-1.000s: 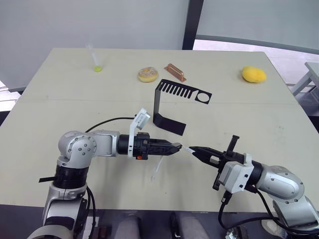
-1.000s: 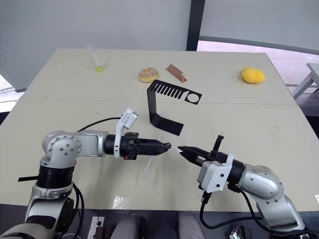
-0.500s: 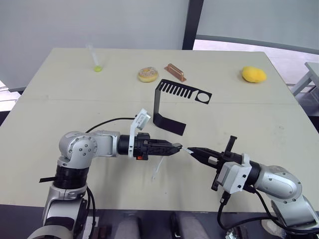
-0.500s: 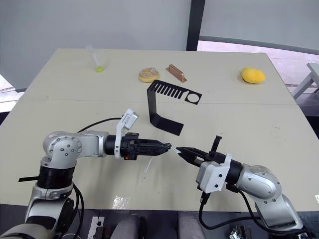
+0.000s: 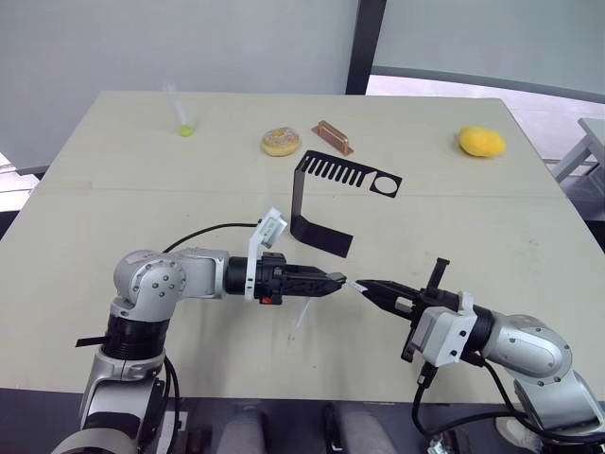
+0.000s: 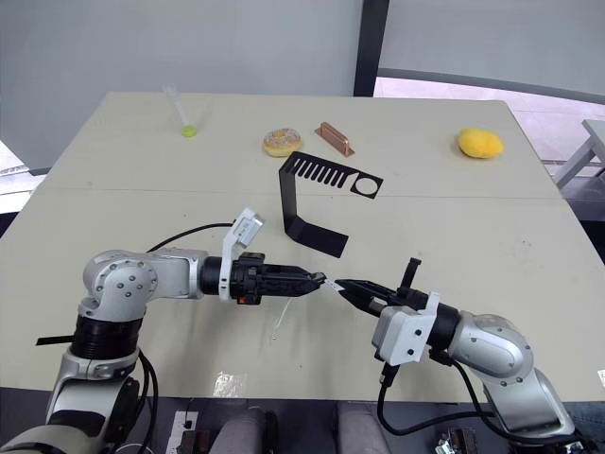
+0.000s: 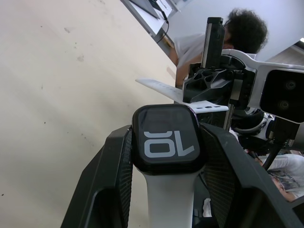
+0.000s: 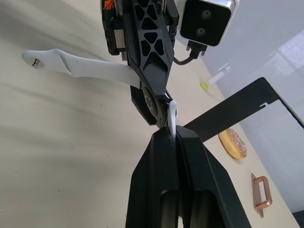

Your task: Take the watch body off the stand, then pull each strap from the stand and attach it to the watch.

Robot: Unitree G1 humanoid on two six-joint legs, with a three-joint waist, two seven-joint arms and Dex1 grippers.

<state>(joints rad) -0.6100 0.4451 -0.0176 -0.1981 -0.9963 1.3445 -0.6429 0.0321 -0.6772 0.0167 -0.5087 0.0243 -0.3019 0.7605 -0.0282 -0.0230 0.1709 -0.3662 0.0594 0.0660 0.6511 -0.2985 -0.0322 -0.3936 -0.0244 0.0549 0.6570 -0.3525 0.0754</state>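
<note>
L gripper [image 5: 337,282] clamps watch body [image 7: 166,138] — R gripper [image 5: 367,285] pinches strap [image 8: 173,118].

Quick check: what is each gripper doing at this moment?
Left gripper: shut on the small black watch body, one white strap attached.
Right gripper: shut on the second white strap.

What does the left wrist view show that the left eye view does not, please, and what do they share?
Left wrist view: the watch body's screen with white digits between the left gripper's fingers, one white strap already on it, and a person behind. Left eye view: the stand, a donut, a yellow object. Both: the right gripper offering the second strap.
</note>
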